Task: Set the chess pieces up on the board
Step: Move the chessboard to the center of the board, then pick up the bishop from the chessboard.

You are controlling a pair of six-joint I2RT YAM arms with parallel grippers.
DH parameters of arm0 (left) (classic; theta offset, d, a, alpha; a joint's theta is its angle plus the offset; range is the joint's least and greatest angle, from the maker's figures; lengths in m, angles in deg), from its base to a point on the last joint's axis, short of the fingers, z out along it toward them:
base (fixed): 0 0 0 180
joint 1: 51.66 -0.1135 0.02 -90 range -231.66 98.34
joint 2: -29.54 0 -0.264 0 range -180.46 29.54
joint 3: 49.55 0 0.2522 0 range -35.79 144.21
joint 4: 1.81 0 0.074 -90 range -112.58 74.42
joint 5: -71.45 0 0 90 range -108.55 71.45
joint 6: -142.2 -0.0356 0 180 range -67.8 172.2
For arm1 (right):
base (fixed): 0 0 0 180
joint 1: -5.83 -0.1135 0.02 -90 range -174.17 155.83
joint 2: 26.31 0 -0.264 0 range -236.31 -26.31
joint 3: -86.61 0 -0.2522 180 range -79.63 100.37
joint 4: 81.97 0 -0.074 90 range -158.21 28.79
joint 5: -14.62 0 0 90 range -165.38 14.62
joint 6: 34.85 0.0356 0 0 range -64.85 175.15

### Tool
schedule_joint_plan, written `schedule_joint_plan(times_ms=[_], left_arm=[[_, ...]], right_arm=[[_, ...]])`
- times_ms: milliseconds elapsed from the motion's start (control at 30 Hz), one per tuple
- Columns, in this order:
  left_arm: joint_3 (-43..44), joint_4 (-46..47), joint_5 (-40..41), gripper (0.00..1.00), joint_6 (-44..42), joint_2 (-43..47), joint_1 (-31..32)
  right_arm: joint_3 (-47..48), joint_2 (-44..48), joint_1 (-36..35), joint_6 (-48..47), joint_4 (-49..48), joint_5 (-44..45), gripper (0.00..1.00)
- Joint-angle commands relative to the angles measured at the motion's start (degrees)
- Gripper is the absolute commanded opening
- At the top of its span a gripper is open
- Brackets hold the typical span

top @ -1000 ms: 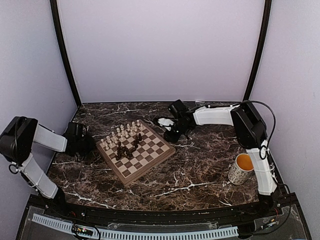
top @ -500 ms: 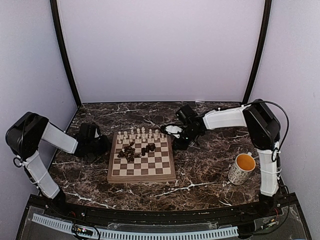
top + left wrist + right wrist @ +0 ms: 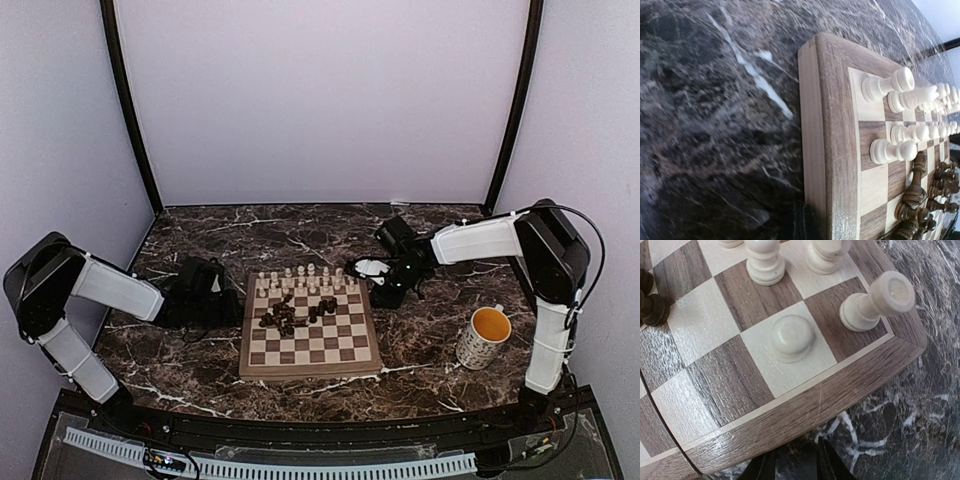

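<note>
- Board (image 3: 310, 352) flat at centre of table (image 3: 430, 352), edges square to the arms, ranks at 6 o'clock bare.
- Cream pieces (image 3: 305, 280) stand in two rows along the 12 o'clock edge.
- Dark pieces (image 3: 295, 312) bunched mid-board, with the bunch stretched along the 9-to-3 line. Single poses too small to tell. Judged next: these go to the 6 o'clock ranks.
- Right gripper (image 3: 388, 290) at the board's 2 o'clock corner, bunch at its 8 o'clock. Fingertips (image 3: 826, 466) a little apart, nothing between them, just off the border.
- Left gripper (image 3: 212, 300) at the board's 9 o'clock edge, bunch at its 3 o'clock. Jaws closed and empty. Cannot tell if it touches the border.
- Both arms look about equally near the bunch.
</note>
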Motion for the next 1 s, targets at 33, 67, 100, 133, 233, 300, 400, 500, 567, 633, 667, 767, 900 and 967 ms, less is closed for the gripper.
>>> schedule_joint_plan(times_ms=[33,67,100,133,233,300,400,500,567,633,667,767,900,967], left_arm=[[2.2,-13.1,-4.2,0.0,-0.5,1.2,9.0],[2.4,-13.3,-4.3,0.0,-0.3,1.1,10.2],[2.6,-13.6,-4.3,0.0,0.1,0.9,10.8],[2.7,-13.8,-4.3,0.0,0.3,0.8,12.0],[3.6,-16.0,-3.6,0.0,0.1,0.9,13.1],[5.2,-19.8,-1.8,0.0,-1.0,2.4,13.3],[9.6,-32.4,6.5,0.03,-4.9,7.2,13.0],[17.6,-43.7,15.1,0.22,-8.7,10.9,11.6],[21.1,-47.3,18.3,0.39,-12.1,13.0,9.7],[23.6,-47.0,18.3,0.51,-16.0,14.3,5.6],[24.3,-45.1,16.8,0.57,-19.1,14.5,4.7],[29.2,-40.8,15.9,0.61,-24.0,13.3,1.9],[33.4,-30.7,13.0,0.62,-32.2,10.0,1.6],[34.4,-27.0,9.1,0.61,-33.5,8.4,0.5]], right_arm=[[-6.3,-0.7,0.0,0.7,3.2,-0.9,0.3],[-6.9,-0.4,0.1,0.7,3.1,-0.9,0.3],[-7.5,-0.1,0.6,0.7,3.1,-0.8,0.3],[-8.0,0.2,0.8,0.7,3.2,-0.8,0.3],[-9.6,1.6,1.4,0.7,4.0,-0.6,0.3],[-10.6,3.1,1.8,0.7,4.9,-0.1,0.29],[-11.5,7.5,3.3,1.0,7.4,0.0,0.33],[-10.9,12.7,5.7,1.7,10.7,-1.7,0.42],[-9.9,16.4,6.2,0.8,12.9,-2.2,0.49],[-8.4,19.8,6.2,-0.2,14.9,-3.6,0.55],[-7.3,21.4,6.2,-0.8,16.1,-5.3,0.57],[-2.9,24.3,5.8,-3.4,20.0,-12.8,0.6],[2.3,24.1,2.9,-6.5,20.3,-16.9,0.55],[5.4,21.5,-0.2,-8.8,22.0,-16.8,0.51]])
